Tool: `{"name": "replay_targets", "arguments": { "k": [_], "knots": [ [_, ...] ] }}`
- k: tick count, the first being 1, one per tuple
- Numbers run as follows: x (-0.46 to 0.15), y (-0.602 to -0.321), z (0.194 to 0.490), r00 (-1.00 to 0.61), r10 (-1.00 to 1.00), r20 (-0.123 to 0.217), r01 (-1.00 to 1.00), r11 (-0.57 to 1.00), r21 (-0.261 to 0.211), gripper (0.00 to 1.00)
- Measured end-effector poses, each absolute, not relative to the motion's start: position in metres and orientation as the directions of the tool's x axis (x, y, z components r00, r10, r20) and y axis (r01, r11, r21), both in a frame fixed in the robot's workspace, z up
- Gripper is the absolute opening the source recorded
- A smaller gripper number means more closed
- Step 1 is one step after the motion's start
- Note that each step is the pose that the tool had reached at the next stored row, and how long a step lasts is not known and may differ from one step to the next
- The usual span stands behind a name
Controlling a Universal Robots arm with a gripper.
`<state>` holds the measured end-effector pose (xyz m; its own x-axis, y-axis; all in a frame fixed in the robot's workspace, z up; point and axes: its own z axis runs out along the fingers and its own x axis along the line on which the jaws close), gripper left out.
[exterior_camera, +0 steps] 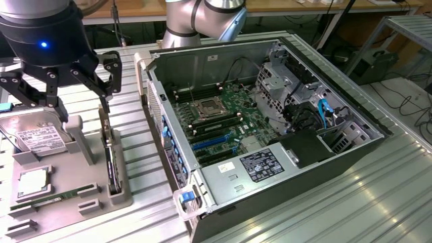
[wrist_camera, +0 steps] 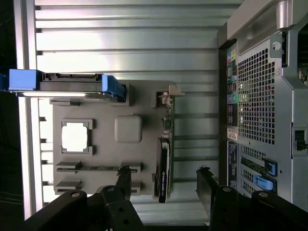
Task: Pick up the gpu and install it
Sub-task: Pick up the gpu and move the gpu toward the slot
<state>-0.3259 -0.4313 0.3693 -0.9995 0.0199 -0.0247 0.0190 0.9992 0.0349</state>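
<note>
Your black two-fingered hand (exterior_camera: 84, 112) hangs wide open over the gpu (exterior_camera: 112, 167), a thin dark fan card standing on edge in the grey holder (exterior_camera: 81, 172) at the exterior view's lower left; drift sideways and a finger may strike its edge.

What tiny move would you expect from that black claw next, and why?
Probably straight down, I'd guess: the open black gripper hangs above the thin dark gpu card, which stands on edge in the grey tray, untouched and lined up between the two fingers.
</note>
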Motion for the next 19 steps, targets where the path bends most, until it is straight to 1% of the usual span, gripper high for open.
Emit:
{"name": "replay_targets", "arguments": {
  "k": [19],
  "knots": [
    [-0.3259,-0.4314,0.3589,-0.999,0.020,-0.025,0.019,0.999,0.035,0.66]
  ]
}}
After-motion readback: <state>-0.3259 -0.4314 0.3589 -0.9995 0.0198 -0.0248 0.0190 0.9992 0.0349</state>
